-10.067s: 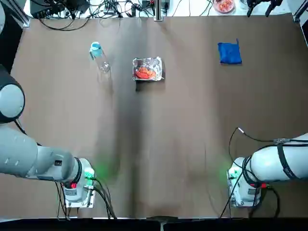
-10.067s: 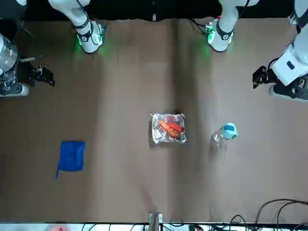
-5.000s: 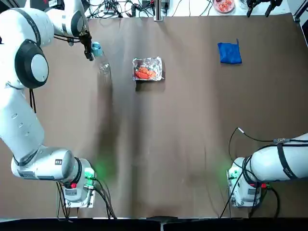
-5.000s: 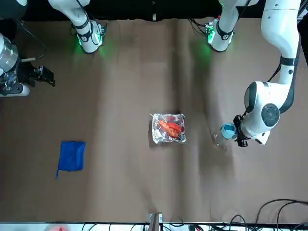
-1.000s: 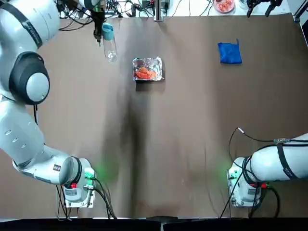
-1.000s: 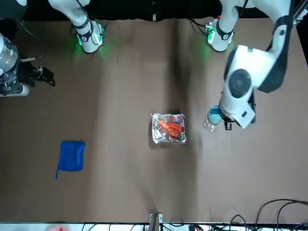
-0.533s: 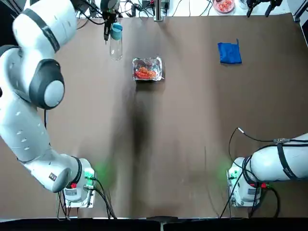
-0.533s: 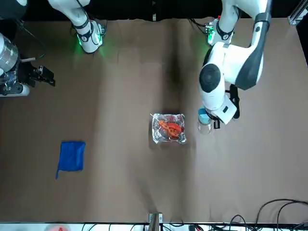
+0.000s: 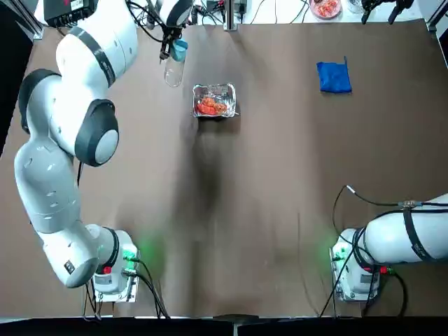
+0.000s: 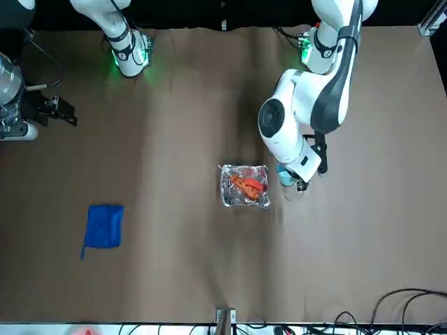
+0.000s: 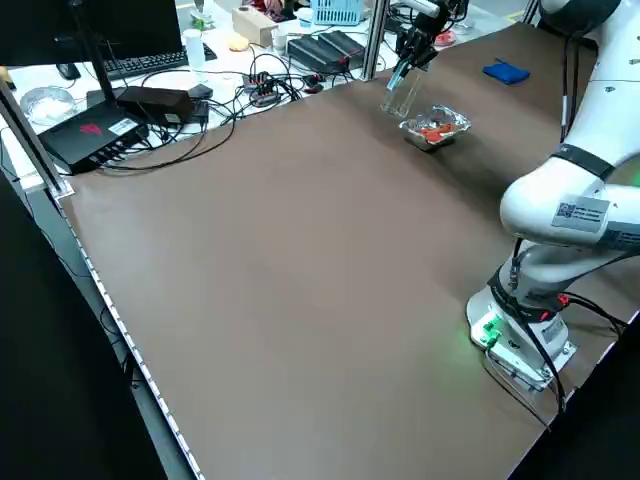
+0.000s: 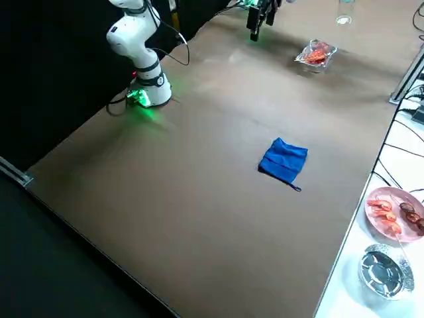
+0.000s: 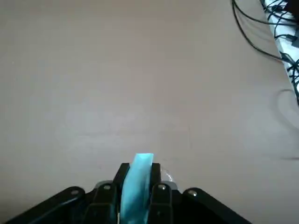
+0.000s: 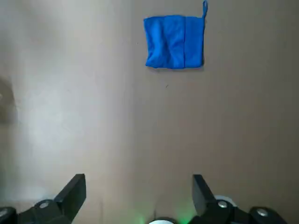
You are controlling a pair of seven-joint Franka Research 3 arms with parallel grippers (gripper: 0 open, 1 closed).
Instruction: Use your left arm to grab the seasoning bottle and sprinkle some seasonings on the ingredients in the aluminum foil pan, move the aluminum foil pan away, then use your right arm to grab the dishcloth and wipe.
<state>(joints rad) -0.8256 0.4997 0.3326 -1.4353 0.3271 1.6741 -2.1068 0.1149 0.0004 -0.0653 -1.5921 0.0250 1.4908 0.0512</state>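
Observation:
The seasoning bottle (image 9: 173, 70), clear with a light-blue cap (image 13: 140, 179), hangs above the table in my left gripper (image 9: 171, 47), which is shut on its cap end. It is just left of the aluminum foil pan (image 9: 214, 100), apart from it. In the front view the bottle (image 10: 292, 187) sits close beside the pan (image 10: 245, 185), which holds the red-orange ingredients (image 9: 209, 106). The blue dishcloth (image 9: 334, 77) lies folded at the far right. My right gripper (image 14: 138, 186) is open, held high over its own side with the dishcloth (image 14: 174, 41) ahead of it.
Cables and electronics (image 11: 150, 110) line the table's far edge. A round dish of reddish food (image 12: 392, 213) and a metal bowl (image 12: 381, 271) stand off the mat beyond the dishcloth. Brown mat (image 9: 266, 196) spreads in front of the pan.
My left arm has carried the bottle rightward toward the foil pan over the last second. Before that it reached the bottle and lifted it. The right arm has not moved.

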